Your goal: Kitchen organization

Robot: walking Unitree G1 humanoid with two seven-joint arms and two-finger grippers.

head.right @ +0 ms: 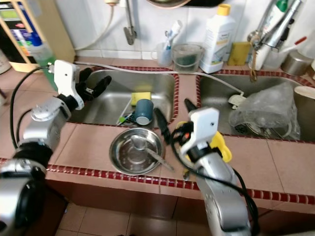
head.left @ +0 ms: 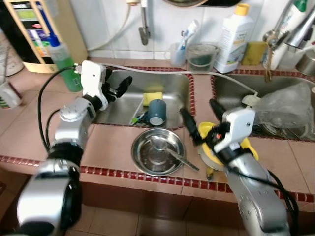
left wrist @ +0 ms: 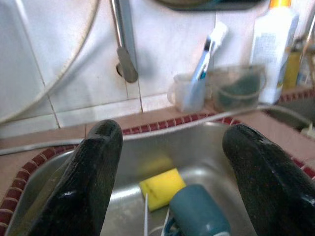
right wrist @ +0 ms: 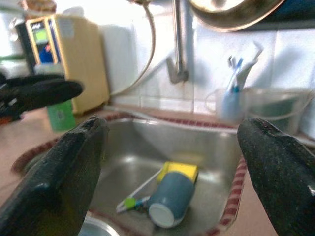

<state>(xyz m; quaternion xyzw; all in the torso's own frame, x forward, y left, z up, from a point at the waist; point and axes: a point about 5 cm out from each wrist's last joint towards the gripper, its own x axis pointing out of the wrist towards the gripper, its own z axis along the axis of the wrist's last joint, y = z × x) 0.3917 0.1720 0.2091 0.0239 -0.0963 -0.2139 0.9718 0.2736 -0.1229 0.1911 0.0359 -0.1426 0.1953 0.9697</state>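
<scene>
Steel bowl (head.left: 157,151) on counter (head.left: 113,142) edge, blue mug (head.left: 157,112) lying in sink (head.left: 174,83), both grippers' fingers spread apart, holding nothing.

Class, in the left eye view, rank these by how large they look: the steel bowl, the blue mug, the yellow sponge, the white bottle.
1. steel bowl
2. white bottle, though it stands farther back, so its true size is unsure
3. blue mug
4. yellow sponge, partly hidden behind the mug
</scene>
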